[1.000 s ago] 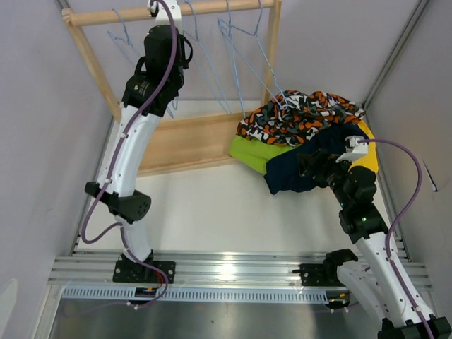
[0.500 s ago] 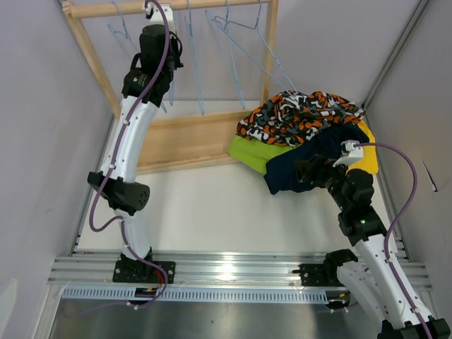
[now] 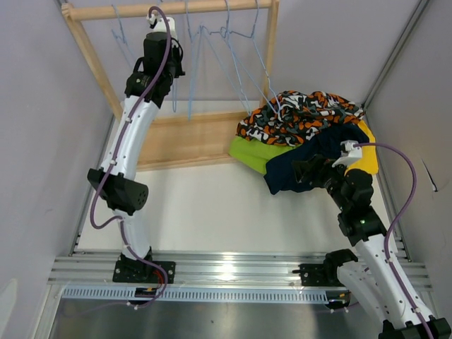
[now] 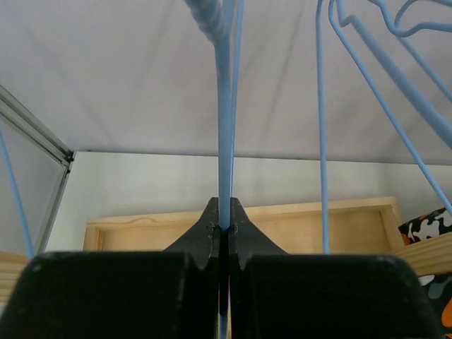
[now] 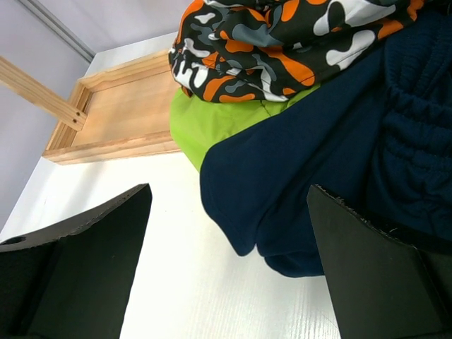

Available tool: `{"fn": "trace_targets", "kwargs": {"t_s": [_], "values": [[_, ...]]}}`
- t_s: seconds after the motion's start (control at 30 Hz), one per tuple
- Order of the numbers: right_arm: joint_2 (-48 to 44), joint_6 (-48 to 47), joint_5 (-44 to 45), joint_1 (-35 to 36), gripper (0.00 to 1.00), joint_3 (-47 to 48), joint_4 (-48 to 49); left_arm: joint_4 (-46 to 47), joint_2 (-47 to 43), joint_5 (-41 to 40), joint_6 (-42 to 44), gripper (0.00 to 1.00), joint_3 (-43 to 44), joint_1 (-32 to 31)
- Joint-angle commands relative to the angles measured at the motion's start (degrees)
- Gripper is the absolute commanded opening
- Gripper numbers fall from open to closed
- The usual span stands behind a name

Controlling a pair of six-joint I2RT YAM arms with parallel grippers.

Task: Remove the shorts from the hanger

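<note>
A pile of shorts lies at the right of the table: the orange-black-white patterned pair [image 3: 300, 113] on top, lime green [image 3: 256, 152], navy [image 3: 311, 162] and a yellow edge [image 3: 369, 154]. The light blue pair is hidden. Several bare blue wire hangers [image 3: 233, 56] hang from the wooden rail [image 3: 212, 7]. My left gripper [image 3: 164, 53] is up at the rail, shut on a blue wire hanger [image 4: 224, 141]. My right gripper [image 3: 305, 169] is open beside the navy shorts [image 5: 339, 162]; the patterned [image 5: 268, 42] and lime green [image 5: 219, 120] pairs also show in its view.
The wooden rack's base tray [image 3: 187, 141] lies at the back of the white table, and its uprights [image 3: 92, 63] rise left and right. Grey walls close in on both sides. An aluminium rail [image 3: 233, 268] runs along the near edge.
My left gripper has moved down with the hanger and the hangers have swung. My right gripper has shifted slightly left by the navy shorts.
</note>
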Motion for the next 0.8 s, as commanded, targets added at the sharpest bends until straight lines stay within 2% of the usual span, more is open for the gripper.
{"fn": "trace_targets", "kwargs": {"t_s": [0.0,0.07,0.13,0.17,0.23,0.37,0.47,0.53,0.57,0.6,0.67,0.73,0.77], "values": [[-0.4,1.2,-0.4,0.8,1.0,0.5,1.9,-2.3,-4.1,1.6,-2.8,0.0,-3.5,0.8],[-0.4,1.3,-0.1,1.2,0.99,0.8,1.6,-1.6,-7.1,2.3,-4.0,0.12,-9.8,0.8],[-0.3,1.0,0.5,1.4,0.99,1.5,1.0,0.2,-12.9,4.1,-4.7,0.35,-17.9,0.8],[-0.2,1.0,0.7,1.5,0.99,1.8,0.6,0.6,-14.8,4.3,-5.0,0.41,-21.2,0.8],[-0.2,0.9,0.9,1.6,1.0,2.5,-0.3,0.5,-19.6,4.8,-5.3,0.55,-23.8,0.7],[-0.4,1.9,0.9,1.8,0.99,3.9,-2.3,-0.7,-27.9,4.7,-5.8,0.7,-33.2,-0.6],[-0.4,2.3,0.3,2.0,0.99,5.4,-4.2,-2.3,-36.3,3.0,-6.5,0.98,-37.5,-5.5],[-0.3,2.3,0.9,2.4,1.0,8.0,-5.9,-4.7,-40.8,0.9,-6.8,0.99,-37.8,-10.1],[-0.4,2.5,1.5,2.5,0.99,9.4,-8.1,-6.5,-45.3,-0.8,-7.0,0.99,-37.8,-15.7],[-0.4,2.3,1.7,2.6,0.99,12.4,-9.4,-7.5,-47.5,-3.5,-7.5,0.99,-38.3,-18.1],[-0.4,1.6,1.6,2.7,1.0,16.4,-13.0,-9.7,-54.5,-2.4,-10.1,0.99,-39.5,-21.0],[0.2,-0.1,0.7,2.8,0.99,23.3,-16.9,-9.3,-60.1,1.7,-11.6,0.99,-44.9,-21.1],[0.6,-0.7,0.4,2.9,0.99,25.7,-18.2,-7.4,-65.6,3.4,-11.2,0.99,-46.5,-21.1]]}}
